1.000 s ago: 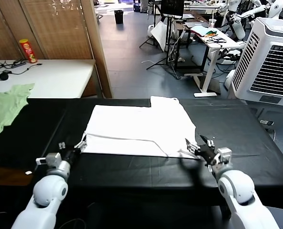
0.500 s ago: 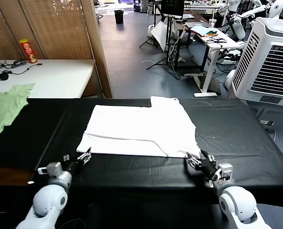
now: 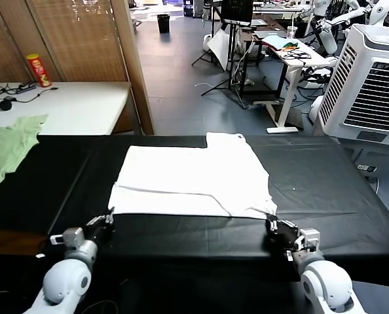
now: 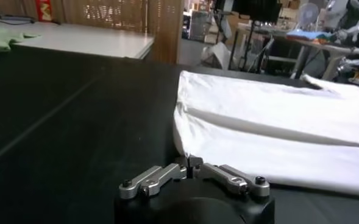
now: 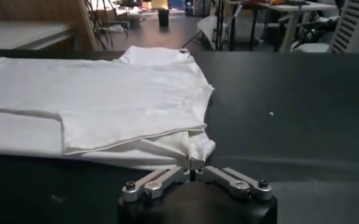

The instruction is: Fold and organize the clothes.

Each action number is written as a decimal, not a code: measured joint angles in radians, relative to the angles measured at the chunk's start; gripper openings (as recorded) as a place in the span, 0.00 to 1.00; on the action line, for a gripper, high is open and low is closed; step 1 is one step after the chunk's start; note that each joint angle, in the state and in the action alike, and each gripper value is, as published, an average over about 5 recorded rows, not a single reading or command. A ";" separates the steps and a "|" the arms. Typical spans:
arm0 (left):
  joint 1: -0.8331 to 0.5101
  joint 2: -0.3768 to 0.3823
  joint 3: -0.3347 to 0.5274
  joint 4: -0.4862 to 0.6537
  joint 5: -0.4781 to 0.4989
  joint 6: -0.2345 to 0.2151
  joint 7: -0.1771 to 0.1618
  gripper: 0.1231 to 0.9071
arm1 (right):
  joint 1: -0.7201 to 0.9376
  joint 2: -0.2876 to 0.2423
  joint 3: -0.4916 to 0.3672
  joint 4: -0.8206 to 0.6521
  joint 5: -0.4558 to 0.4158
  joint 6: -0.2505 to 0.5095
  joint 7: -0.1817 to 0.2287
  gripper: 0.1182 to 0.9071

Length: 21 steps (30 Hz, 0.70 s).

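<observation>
The white T-shirt (image 3: 193, 180) lies flat and partly folded on the black table (image 3: 325, 190), roughly centred, its near edge facing the robot and one sleeve folded across the body.

Left gripper (image 3: 108, 218): positioned low over the table at the shirt's near left corner. In the left wrist view the left gripper (image 4: 189, 165) has its jaws closed, the fingertips meeting on the pointed corner of the shirt (image 4: 277, 131) — a pinch on the hem edge.

Right gripper (image 3: 273, 224): positioned at the shirt's near right corner. In the right wrist view the right gripper (image 5: 191, 163) has its jaws closed on the bunched corner of the shirt (image 5: 100, 100), with the fabric gathered into a small fold just ahead of the fingertips.

A pale green garment (image 3: 8, 147) lies at the far left — well apart from the shirt. A red can (image 3: 38, 69) stands on the white table (image 3: 76, 104) behind.
</observation>
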 joint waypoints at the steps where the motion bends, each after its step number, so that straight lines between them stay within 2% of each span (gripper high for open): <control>1: 0.018 0.006 -0.005 -0.016 0.002 0.002 -0.004 0.01 | -0.019 0.001 0.004 0.013 -0.003 -0.003 0.001 0.00; 10: 0.215 0.028 -0.066 -0.183 0.010 0.002 -0.038 0.01 | -0.137 0.002 0.030 0.099 -0.005 -0.031 -0.013 0.00; 14: 0.295 0.028 -0.085 -0.241 0.008 0.000 -0.064 0.01 | -0.170 0.001 0.035 0.126 -0.017 -0.040 -0.017 0.03; 17: 0.336 0.026 -0.098 -0.262 0.009 0.001 -0.084 0.01 | -0.189 -0.003 0.043 0.144 -0.023 -0.042 -0.023 0.17; 21: 0.366 0.025 -0.112 -0.279 0.020 0.007 -0.094 0.04 | -0.214 -0.014 0.058 0.178 -0.023 -0.045 -0.033 0.44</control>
